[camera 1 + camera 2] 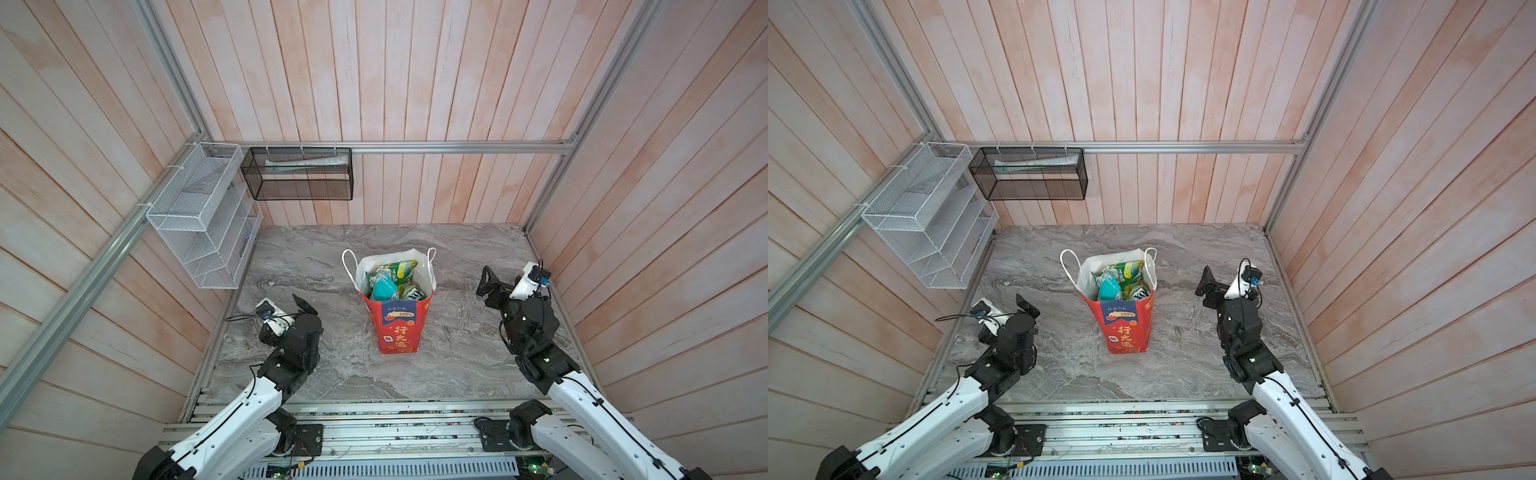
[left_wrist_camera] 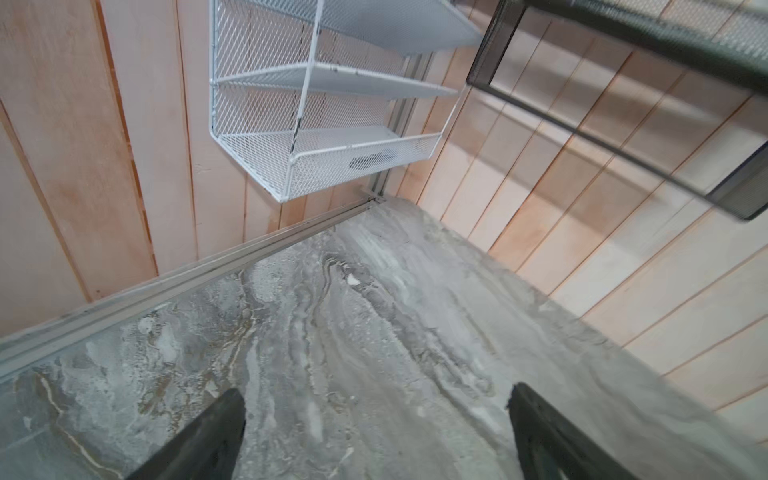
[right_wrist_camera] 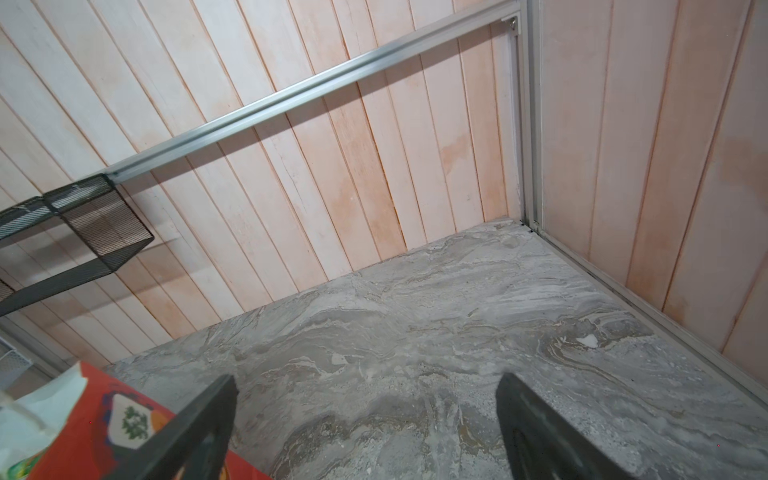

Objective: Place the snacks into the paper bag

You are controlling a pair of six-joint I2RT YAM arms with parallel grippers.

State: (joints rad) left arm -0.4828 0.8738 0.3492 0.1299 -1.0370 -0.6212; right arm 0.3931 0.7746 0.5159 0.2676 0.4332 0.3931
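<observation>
The left claw (image 2: 376, 432) is hanging wide and empty over the grey marbled tabletop (image 2: 374, 316), well to the left of the paper bag (image 1: 395, 322). The right claw (image 3: 370, 419) is gaping equally wide, gripping nothing, to the right of the bag. The red bag is standing upright, and the snacks (image 1: 392, 278), green, yellow-green and teal pouches, are lying piled inside it. Behind the bag to its left, a white mesh rack (image 1: 199, 220) and a black mesh basket (image 1: 299, 174) are hanging on the walls.

Lower snacks (image 1: 392, 279) buried in paper bag (image 1: 397, 328) — count unclear, black basket (image 2: 665, 31) cropped, blurred
</observation>
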